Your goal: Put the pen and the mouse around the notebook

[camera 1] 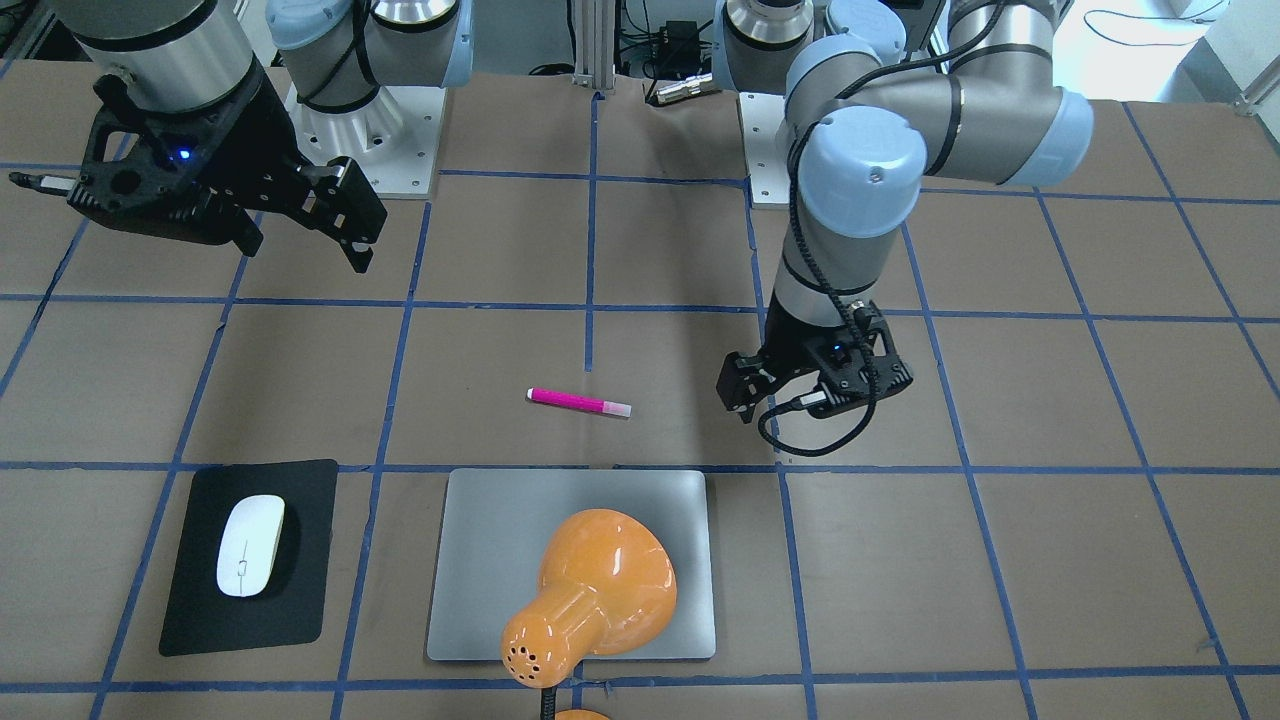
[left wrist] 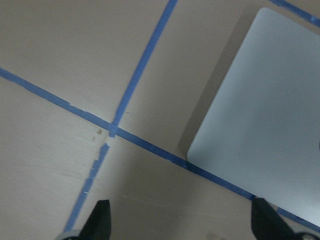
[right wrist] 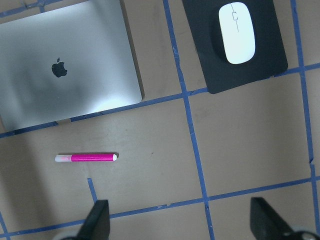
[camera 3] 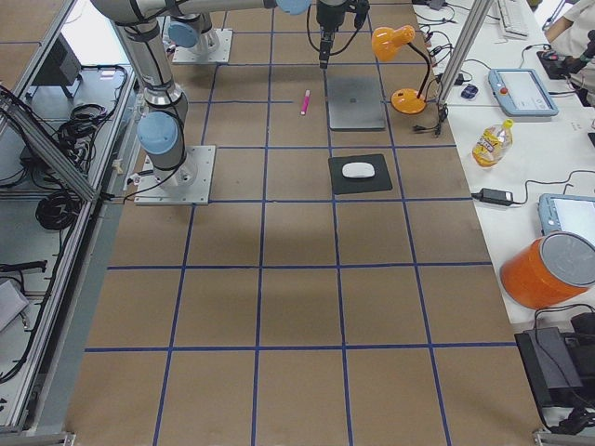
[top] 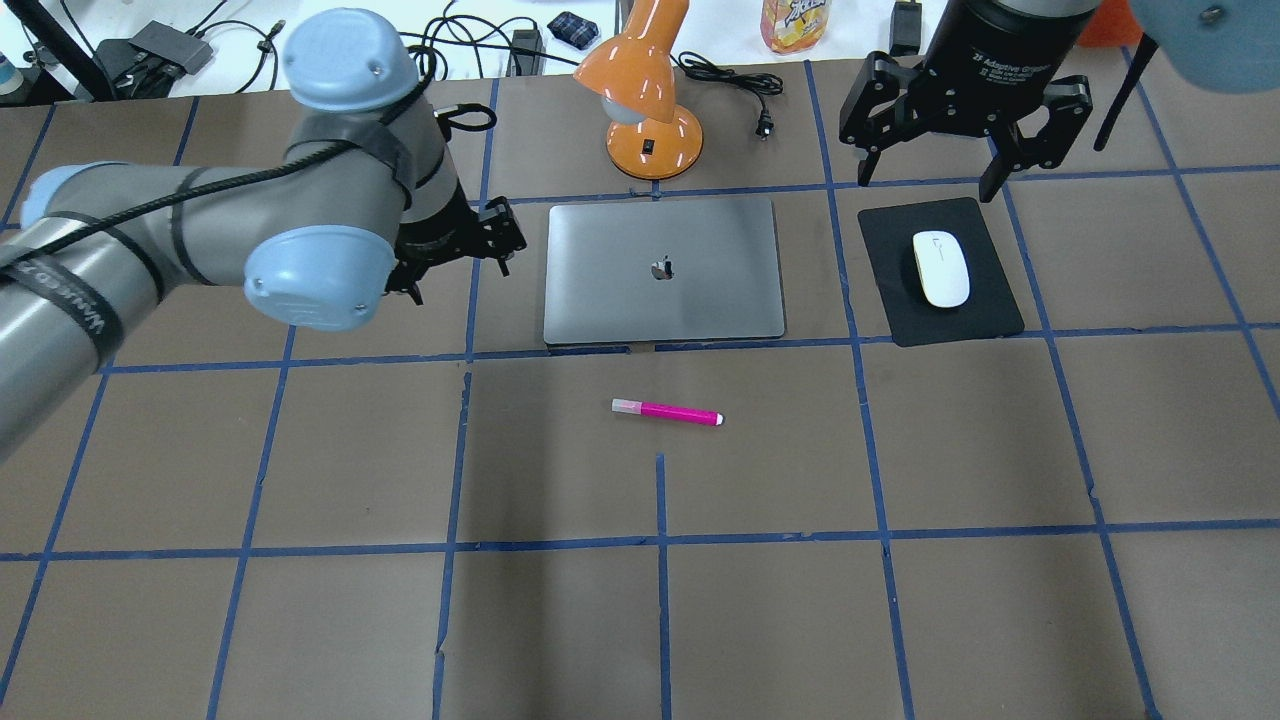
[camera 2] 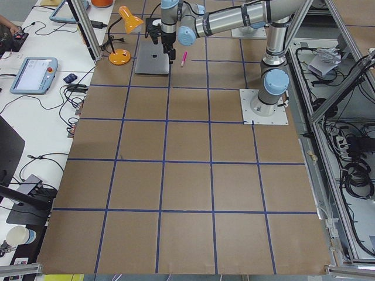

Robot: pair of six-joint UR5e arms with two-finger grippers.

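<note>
Pen (top: pixel 667 411): short, slim, magenta barrel, pale pink cap end pointing toward the left gripper's side. It lies flat on the table off the notebook's (top: pixel 664 270) robot-side edge, not touching it, apart from both grippers.

Mouse (top: pixel 941 268): white low oval with a thin grey line, sitting on the black mat (top: pixel 985 315), below the right gripper (right wrist: pixel 182 222). I see that one hanging high, spread wide, empty.

Left gripper (left wrist: pixel 182 225) is just beside the notebook's corner, fingers wide apart, holding nothing.

One pen (top: pixel 667 412), one mouse (top: pixel 941 268) (one notebook (top: pixel 700 290))
</note>
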